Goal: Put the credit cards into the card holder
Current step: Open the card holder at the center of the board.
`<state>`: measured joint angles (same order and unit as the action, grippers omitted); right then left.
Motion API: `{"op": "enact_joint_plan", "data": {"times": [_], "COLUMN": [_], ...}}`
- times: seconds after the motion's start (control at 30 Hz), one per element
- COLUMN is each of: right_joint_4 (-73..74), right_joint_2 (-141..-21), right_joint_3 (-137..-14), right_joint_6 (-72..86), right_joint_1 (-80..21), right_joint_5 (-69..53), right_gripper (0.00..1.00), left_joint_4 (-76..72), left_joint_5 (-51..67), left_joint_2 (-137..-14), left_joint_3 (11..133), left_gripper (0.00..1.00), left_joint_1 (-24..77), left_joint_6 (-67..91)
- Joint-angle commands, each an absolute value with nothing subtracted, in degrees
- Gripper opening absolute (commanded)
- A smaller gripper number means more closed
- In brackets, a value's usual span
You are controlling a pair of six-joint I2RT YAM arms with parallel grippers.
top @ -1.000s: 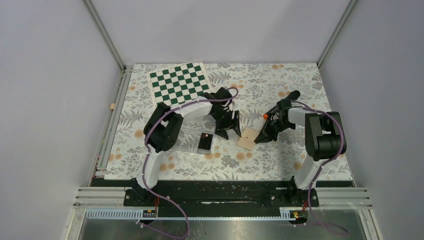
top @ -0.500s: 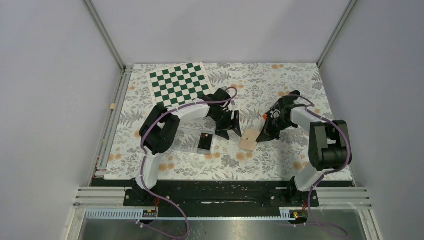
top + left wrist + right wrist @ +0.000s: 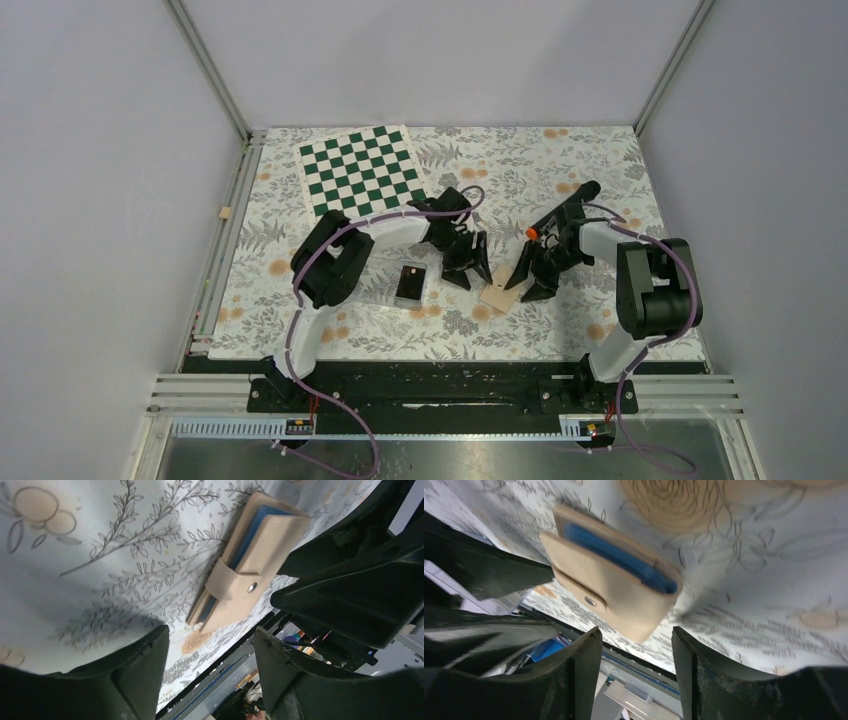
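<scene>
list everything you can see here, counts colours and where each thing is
card holder: one, tan with blue lining, on the cloth between the two arms
credit cards: one black card or stack showing, in the clear tray; number unclear
clear tray: one, see-through, left of the card holder
marker: one, black with orange tip, beside the right arm's wrist
chessboard mat: one, green and white, far left
tablecloth: one, pale floral, covering the table
small block: one, tan, on the left rail
left arm: one, white and black, jaws apart, left of the card holder
right arm: one, white and black, jaws apart, by its right edge
</scene>
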<state>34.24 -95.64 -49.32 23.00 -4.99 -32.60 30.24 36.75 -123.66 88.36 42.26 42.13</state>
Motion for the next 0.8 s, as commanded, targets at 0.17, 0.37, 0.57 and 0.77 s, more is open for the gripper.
{"op": "enact_joint_plan", "data": {"times": [0.17,0.37,0.57,0.77], "right_joint_4": [18.2,15.1,19.0,31.0], "right_joint_2": [-100.4,-94.9,-89.3,-85.1], "right_joint_3": [-45.2,-44.0,-45.4,-49.6], "right_joint_6": [32.7,33.5,31.6,26.0], "right_joint_1": [-5.4,-5.2,-5.2,-5.2], "right_joint_5": [-41.2,-43.0,-42.8,-37.8], "right_gripper": [0.58,0.20,0.00,0.00], "left_joint_4": [21.4,18.9,19.4,25.2], "left_joint_5": [43.5,43.9,42.5,35.4], "left_joint_2": [-128.0,-125.4,-122.5,-116.8], "left_joint_3": [86.4,84.1,83.3,84.9], "left_gripper": [0.47,0.24,0.31,0.53], "left_joint_1": [43.3,43.3,43.3,43.1], "left_joint_6": [47.3,47.9,46.6,42.1]}}
